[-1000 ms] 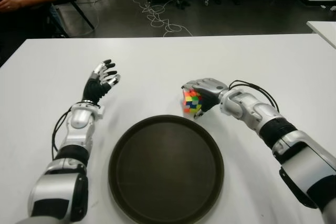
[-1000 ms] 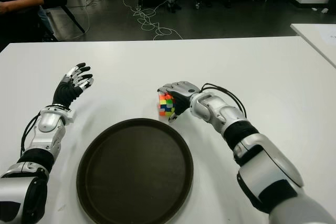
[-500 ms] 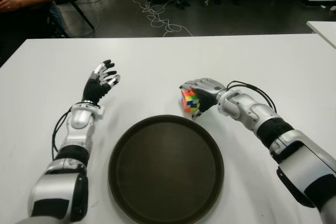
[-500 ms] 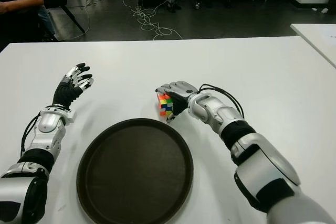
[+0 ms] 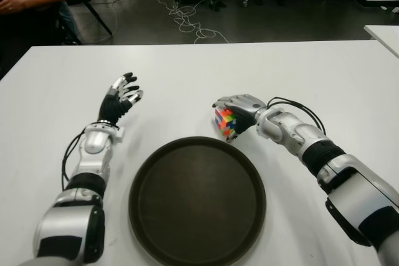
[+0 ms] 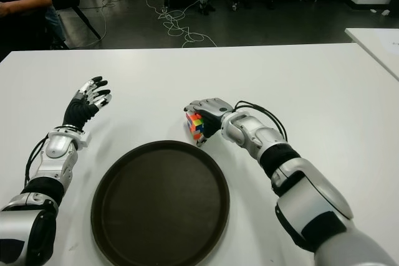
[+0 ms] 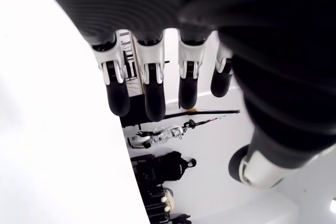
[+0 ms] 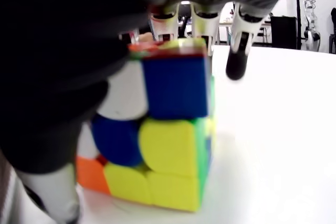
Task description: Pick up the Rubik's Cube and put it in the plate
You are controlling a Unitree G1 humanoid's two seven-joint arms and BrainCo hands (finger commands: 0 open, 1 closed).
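The Rubik's Cube is judged to be light, rigid and smooth-faced, with hard plastic sides that could slip under a loose hold; its layers may also twist if pressed off-centre. It is best taken across two opposite flat faces, with pressure kept square to them.

The cube is seen just beyond the far rim of the round dark plate, on or just above the white tabletop; whether its underside touches the surface cannot be told for certain. The right hand is wrapped over it from above and from the robot's right. In the right wrist view the fingers are curled down over the cube's top edge and far face, while the thumb is pressed against the near face, so the cube is clamped between them.

The left hand is shown raised beside the plate, on its left, with its fingers spread apart and nothing held.
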